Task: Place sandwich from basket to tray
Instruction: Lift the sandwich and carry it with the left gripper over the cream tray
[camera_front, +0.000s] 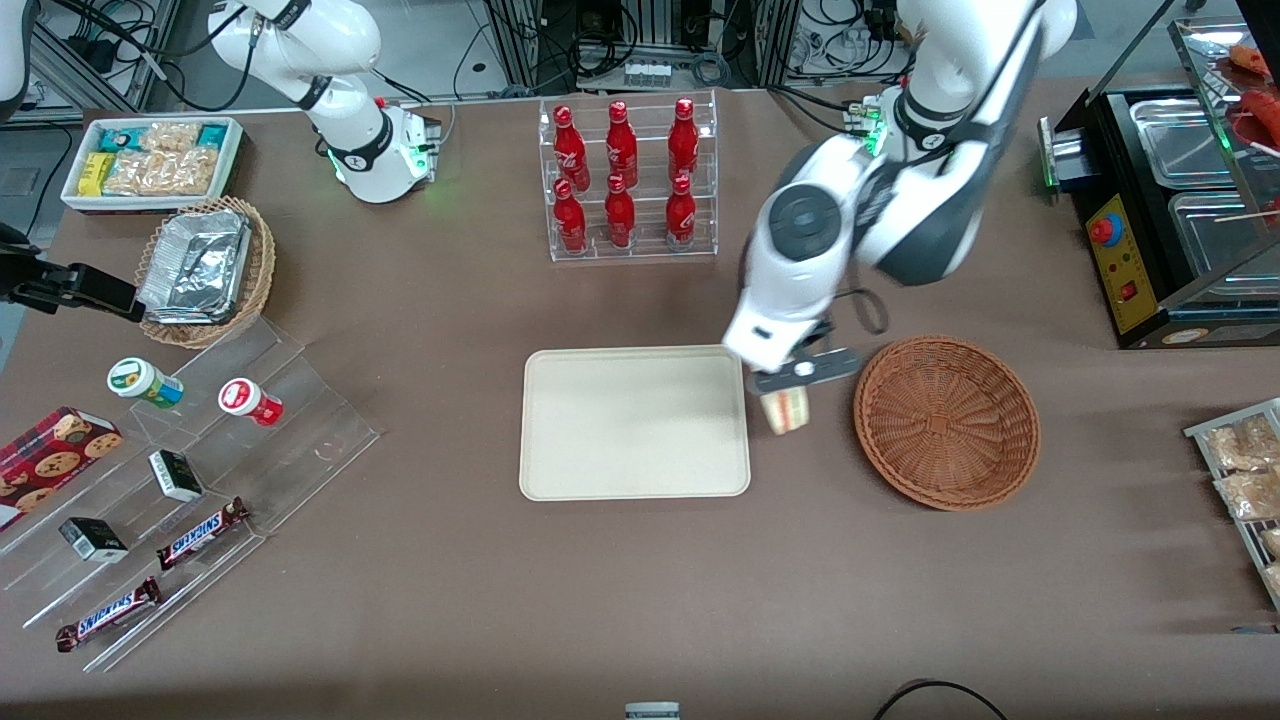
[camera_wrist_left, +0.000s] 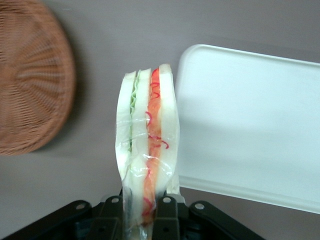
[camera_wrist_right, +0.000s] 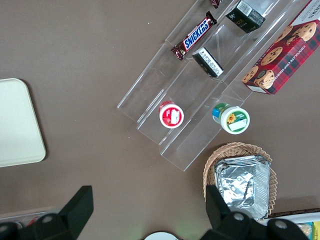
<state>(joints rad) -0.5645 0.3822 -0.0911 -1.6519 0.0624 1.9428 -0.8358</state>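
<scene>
Front view, jaws clamped on sandwich (camera_front: 785, 409) between seemingly bare basket (camera_front: 946, 421), tray (camera_front: 634, 422)

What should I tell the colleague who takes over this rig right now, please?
Gripper: shut on the sandwich, held in the air over bare table between the basket and the tray, close to the tray's edge.
Basket: holds nothing.
Tray: holds nothing.
Done: sandwich picked out of the basket.
Left: carry it over the tray, set it down, release.
</scene>
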